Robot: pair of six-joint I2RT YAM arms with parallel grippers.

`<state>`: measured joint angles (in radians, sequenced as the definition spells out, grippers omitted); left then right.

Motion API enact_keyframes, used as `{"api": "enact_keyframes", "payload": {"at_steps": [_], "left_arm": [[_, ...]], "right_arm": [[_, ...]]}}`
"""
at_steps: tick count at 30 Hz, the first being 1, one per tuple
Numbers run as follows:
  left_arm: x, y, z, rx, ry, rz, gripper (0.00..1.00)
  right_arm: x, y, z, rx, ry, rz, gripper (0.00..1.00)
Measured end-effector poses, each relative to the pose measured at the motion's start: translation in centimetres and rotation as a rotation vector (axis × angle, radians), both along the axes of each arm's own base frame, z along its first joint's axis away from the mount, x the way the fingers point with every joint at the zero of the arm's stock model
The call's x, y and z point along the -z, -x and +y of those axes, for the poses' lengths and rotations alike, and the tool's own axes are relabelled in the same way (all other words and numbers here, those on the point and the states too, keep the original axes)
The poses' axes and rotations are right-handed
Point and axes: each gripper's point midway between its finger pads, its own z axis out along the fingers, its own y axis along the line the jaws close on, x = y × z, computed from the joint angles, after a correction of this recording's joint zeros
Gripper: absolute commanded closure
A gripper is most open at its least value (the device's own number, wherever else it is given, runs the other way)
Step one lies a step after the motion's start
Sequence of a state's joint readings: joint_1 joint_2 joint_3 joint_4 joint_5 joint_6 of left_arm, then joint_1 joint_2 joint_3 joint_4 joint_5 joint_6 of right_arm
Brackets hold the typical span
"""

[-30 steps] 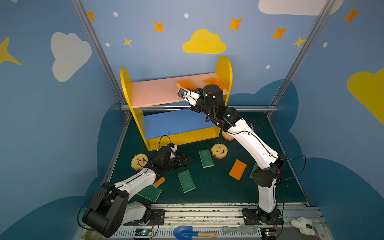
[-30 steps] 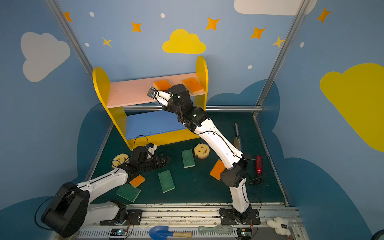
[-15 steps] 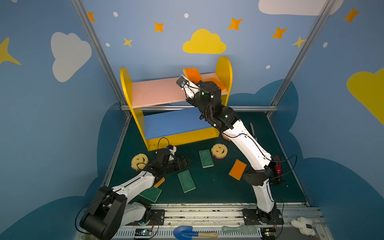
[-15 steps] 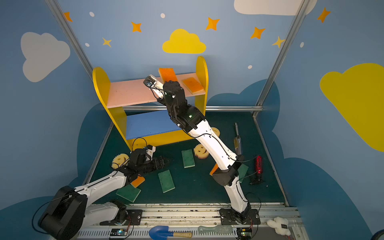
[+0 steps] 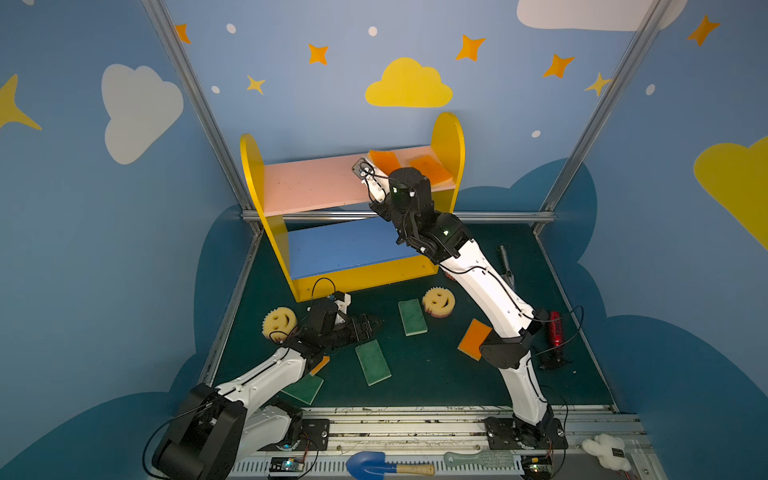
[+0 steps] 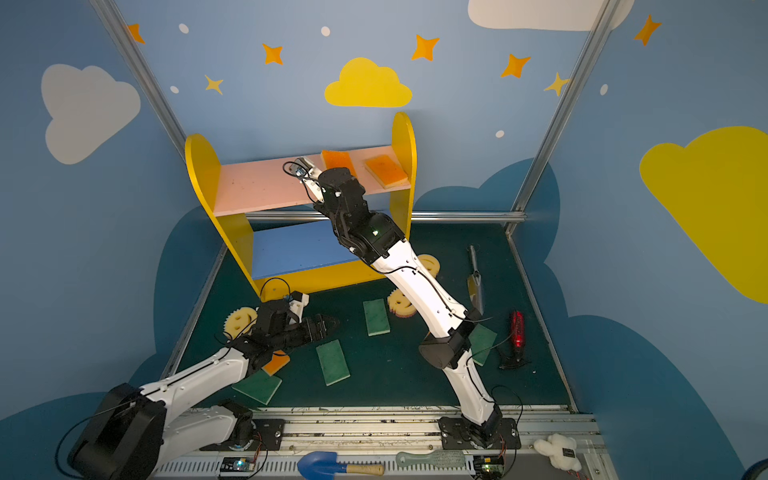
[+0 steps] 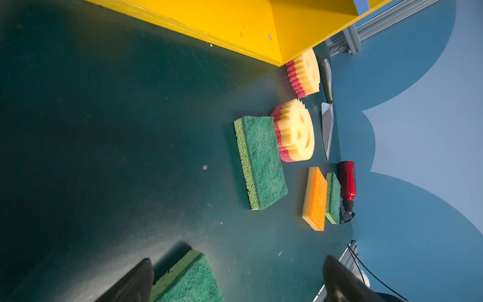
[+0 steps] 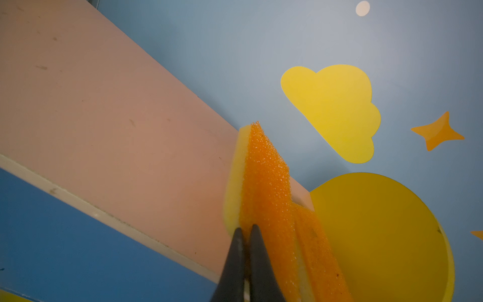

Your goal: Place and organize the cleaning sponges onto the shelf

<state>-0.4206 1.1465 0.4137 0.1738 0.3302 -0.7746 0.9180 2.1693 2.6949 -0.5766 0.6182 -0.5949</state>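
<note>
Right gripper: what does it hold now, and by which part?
The right gripper pinches an orange-topped sponge by its near end, jaws almost together.

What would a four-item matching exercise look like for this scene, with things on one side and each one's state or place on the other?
Things:
1. right gripper
2. left gripper
3. blue shovel
4. red bottle

State or place:
A. open, over the green mat
B. lying at the scene's front edge
C. shut on an orange-topped sponge
D. lying on the mat's right side

Pairs: 1-C, 2-A, 3-B, 4-D
</note>
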Motion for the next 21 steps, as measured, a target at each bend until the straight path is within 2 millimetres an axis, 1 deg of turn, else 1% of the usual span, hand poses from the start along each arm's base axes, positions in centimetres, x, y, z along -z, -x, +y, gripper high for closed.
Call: {"api": "enact_keyframes", "payload": {"at_steps": [4,8,13,21], "left_arm": [[-0.1,0.0,0.0,0.000,0.002,-0.003,0.00],[-0.1,0.0,0.0,-0.001,0.002,-0.003,0.01],[-0.1,0.0,0.0,-0.001,0.002,-0.003,0.01],[0.0,0.0,0.0,-0.003,0.003,0.002,0.01]], "right_arm": [[1.4,-0.8,0.0,0.020,0.006,0.028,1.00],[2.4,-1.8,-0.7,0.046,0.003,0.055,1.00],[2.5,-3.0,-2.1,0.080,-0.015,0.065,1.00],[2.5,-4.1,-3.6,0.115,-0.035,0.071,1.00]]}}
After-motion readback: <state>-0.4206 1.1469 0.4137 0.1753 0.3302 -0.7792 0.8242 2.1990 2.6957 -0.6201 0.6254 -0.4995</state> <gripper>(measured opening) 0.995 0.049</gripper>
